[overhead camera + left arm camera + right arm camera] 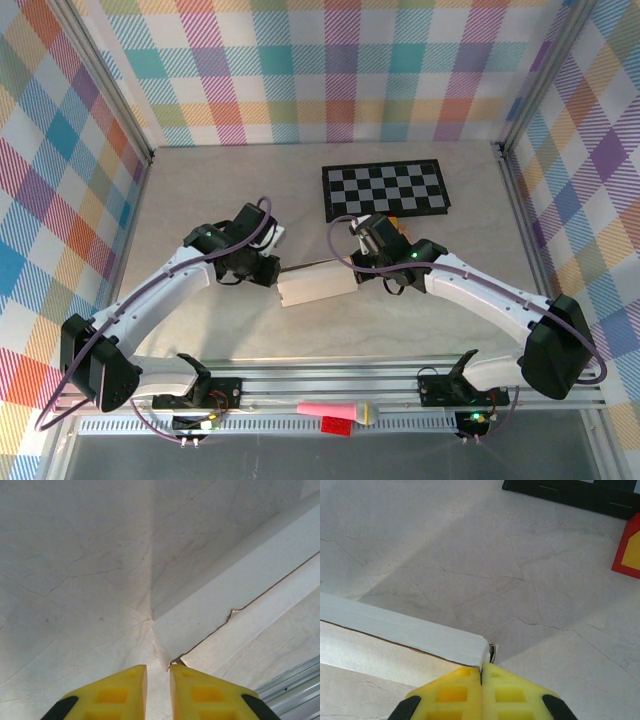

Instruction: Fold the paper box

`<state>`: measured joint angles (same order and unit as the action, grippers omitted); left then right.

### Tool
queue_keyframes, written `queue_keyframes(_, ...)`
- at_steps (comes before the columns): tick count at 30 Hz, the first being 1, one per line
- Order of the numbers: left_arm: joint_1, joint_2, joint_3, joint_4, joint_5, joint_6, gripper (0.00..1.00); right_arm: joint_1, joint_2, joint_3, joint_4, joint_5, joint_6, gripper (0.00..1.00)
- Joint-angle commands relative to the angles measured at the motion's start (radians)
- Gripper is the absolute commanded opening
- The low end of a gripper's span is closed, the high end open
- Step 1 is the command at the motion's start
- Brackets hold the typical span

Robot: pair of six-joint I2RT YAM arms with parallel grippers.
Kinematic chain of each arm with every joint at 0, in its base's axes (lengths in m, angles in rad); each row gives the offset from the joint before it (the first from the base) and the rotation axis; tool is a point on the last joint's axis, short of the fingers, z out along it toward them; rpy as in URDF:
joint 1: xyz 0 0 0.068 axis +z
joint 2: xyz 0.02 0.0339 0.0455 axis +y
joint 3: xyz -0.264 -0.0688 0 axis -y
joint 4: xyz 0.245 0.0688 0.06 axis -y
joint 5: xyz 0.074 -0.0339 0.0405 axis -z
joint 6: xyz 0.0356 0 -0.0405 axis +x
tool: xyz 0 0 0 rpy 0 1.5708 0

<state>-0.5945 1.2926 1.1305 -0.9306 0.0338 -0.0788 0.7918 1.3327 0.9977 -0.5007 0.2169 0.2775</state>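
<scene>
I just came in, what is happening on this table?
Two robot arms work on a slim white paper box on the table, one at each end. The right gripper is shut, apparently on a thin flap at its end. The left gripper has its fingers a narrow gap apart at the other end; whether they grip is unclear.

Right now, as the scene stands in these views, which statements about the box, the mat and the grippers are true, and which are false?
1. The paper box lies between the left gripper and the right gripper. True.
2. The checkerboard mat lies nearer the arm bases than the box. False: it lies beyond the box, toward the far wall.
3. The right gripper stands wide open. False: its fingers are pressed together at the box's end.
4. A red and yellow object sits near the mat. True.
</scene>
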Motion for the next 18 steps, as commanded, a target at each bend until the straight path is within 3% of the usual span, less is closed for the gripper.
queue_keyframes(1,0.009,0.010,0.031,-0.002,0.020,0.024,0.15,0.007,0.011,-0.014,-0.087,-0.022,0.015,0.00)
queue_keyframes(5,0.009,0.014,0.025,-0.001,0.018,0.024,0.15,0.007,0.008,-0.017,-0.086,-0.022,0.019,0.00)
queue_keyframes(8,0.009,0.004,0.035,-0.004,0.001,0.022,0.28,0.007,0.008,-0.016,-0.088,-0.024,0.019,0.00)
queue_keyframes(12,0.009,-0.025,0.043,-0.001,-0.011,0.013,0.34,0.007,0.008,-0.016,-0.088,-0.024,0.018,0.00)
queue_keyframes(18,0.012,0.012,0.029,-0.005,0.014,0.024,0.29,0.007,0.011,-0.019,-0.088,-0.025,0.019,0.00)
